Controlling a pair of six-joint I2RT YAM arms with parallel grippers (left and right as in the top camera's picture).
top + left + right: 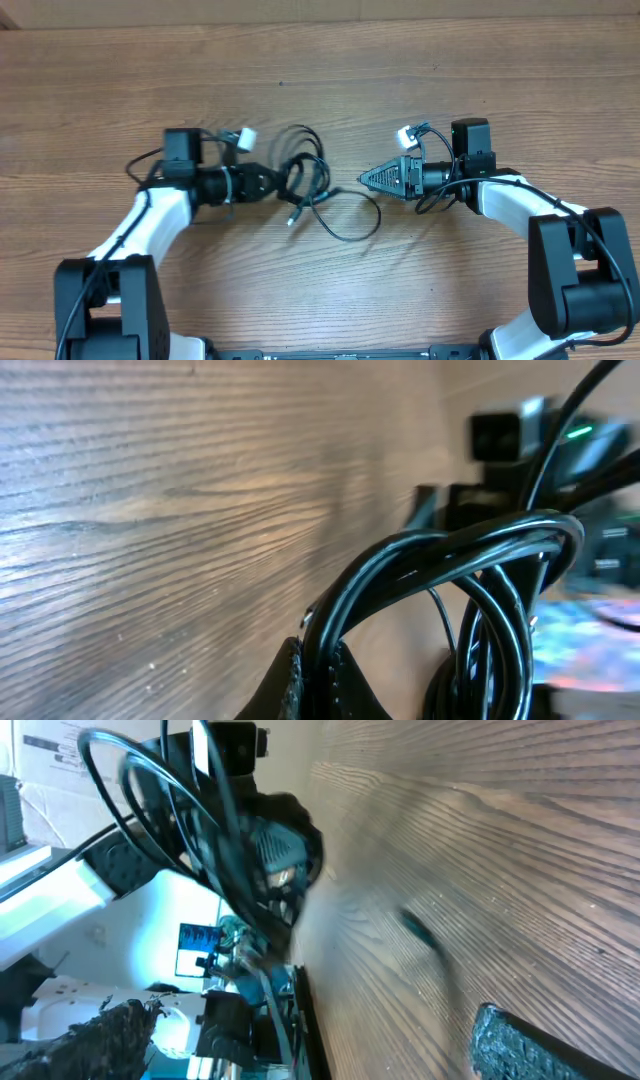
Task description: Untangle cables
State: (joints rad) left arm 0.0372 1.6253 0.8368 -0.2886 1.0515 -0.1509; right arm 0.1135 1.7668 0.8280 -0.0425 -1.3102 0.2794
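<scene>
The left arm (150, 215) rises from the lower left of the overhead frame and bends right, its wrist level. The left gripper (272, 183) points toward the centre with its jaws closed, pinching strands of the cables (305, 175). Its dark fingertips (300, 690) show at the bottom edge of the left wrist view. The right arm (520, 200) comes in from the lower right and bends left. The right gripper (366, 179) is rolled on its side, jaws spread wide and holding nothing. One textured finger pad (530, 1045) sits in the lower right of its wrist view.
</scene>
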